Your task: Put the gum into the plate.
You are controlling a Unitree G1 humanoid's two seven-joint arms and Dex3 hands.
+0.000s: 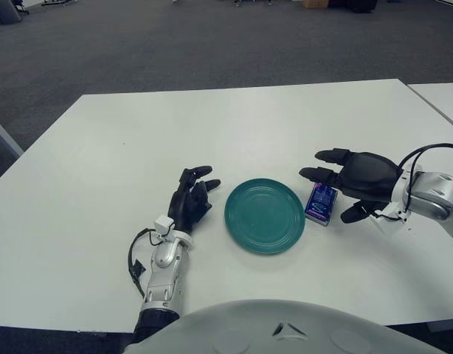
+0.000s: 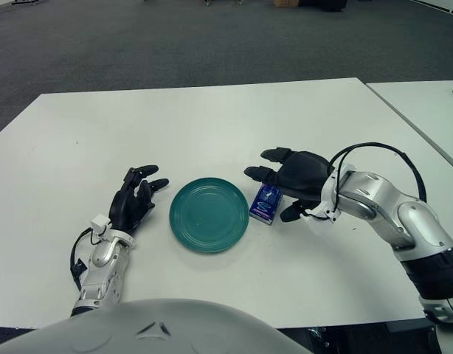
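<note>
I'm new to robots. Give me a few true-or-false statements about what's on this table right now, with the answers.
1. The gum pack lies inside the green plate. False: it lies on the table just right of the plate.
2. The right hand is open above the gum pack. True.
3. The left hand grips the plate. False: it shows left of the plate, holding nothing.
4. The plate has nothing in it. True.
</note>
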